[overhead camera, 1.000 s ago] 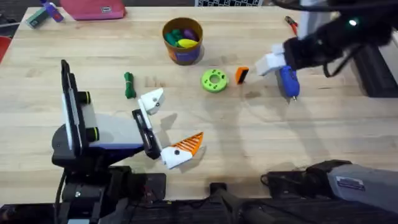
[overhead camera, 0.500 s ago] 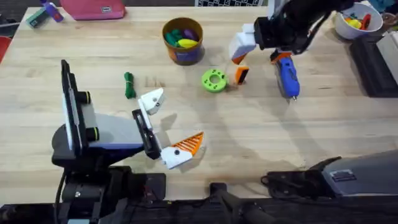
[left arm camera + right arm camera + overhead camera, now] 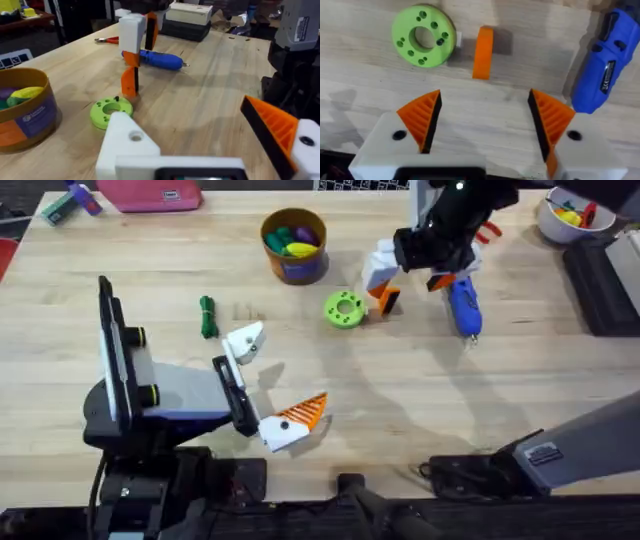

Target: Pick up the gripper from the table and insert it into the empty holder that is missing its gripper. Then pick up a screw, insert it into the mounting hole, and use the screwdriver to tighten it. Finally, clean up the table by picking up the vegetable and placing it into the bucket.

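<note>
- The bucket [image 3: 294, 244] sits at the far middle of your table: a round orange-brown cup with a purple label. It holds toy pieces in yellow, green and purple.
- A white bowl [image 3: 568, 216] stands at the far right corner with yellow and red bits inside.
- The gripper [image 3: 483, 52], your loose fingertip, stands on edge on the wood, just beside the green disc [image 3: 423, 35] and clear of it. It reads as a small orange wedge; the overhead view shows a black side on it.
- The screwdriver [image 3: 603, 74], blue and pen-shaped, lies flat on the table on the other side of the fingertip.
- Your right gripper [image 3: 482, 120] hangs over the fingertip with its fingers spread wide, grasping nothing. The fingertip lies in line with the gap between the pads.
- Your left gripper [image 3: 272, 378] rests low near the table's near edge. One finger is the bare white holder [image 3: 131, 145]; the other carries an orange ribbed tip [image 3: 270, 125]. The two stand apart, nothing between them.
- The vegetable [image 3: 207, 317], slim, dark green and knobbly, lies on the wood left of the disc, well apart from the bucket.
</note>
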